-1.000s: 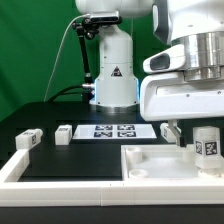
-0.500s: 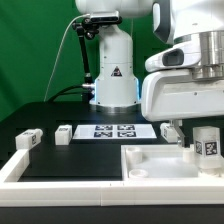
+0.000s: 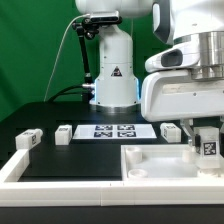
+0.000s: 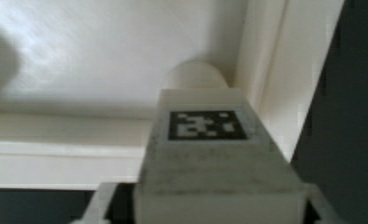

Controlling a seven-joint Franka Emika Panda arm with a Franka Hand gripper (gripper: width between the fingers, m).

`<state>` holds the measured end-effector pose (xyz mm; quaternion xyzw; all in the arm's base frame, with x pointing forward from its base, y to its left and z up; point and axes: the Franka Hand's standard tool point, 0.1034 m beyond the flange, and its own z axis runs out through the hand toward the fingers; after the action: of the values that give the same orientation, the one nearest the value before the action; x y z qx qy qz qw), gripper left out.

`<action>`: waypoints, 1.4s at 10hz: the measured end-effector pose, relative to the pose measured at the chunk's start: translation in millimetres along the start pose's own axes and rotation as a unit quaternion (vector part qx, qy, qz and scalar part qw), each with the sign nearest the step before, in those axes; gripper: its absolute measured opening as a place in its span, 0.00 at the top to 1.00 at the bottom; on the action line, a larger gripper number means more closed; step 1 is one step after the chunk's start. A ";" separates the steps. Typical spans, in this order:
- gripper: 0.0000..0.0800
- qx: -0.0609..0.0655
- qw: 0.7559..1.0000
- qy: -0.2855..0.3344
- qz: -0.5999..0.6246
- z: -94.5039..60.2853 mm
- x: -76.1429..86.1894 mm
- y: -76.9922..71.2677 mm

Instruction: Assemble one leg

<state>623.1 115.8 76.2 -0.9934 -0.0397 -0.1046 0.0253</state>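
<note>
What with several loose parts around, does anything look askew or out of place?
Nothing stands out. The leg stands upright within the gripper at a corner of the panel; two loose legs lie beside the marker board.

Gripper fingers (image 4: pixel 113 208): only blurred grey slivers beside the chunky white plastic leg (image 4: pixel 207 150) in the wrist view; contact cannot be told.
Bulky white arm housing (image 3: pixel 185 95): cut off at the exterior view's top and right edges.
Big flat white square panel (image 3: pixel 165 170): right part runs past the exterior view's right edge.
Thin flat white marker board (image 3: pixel 112 130): tag patterns too small to read.
</note>
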 end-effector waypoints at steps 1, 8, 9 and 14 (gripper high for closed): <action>0.64 0.001 0.999 0.000 0.041 0.4 0.0 0.6; 0.64 0.010 0.892 -0.003 0.452 3.3 -1.4 7.7; 0.64 0.006 0.863 -0.002 0.505 3.4 -2.5 7.8; 0.60 -0.001 0.782 0.001 0.623 3.3 -5.3 8.1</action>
<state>619.3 107.5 71.6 -0.8017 0.5881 -0.0667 0.0840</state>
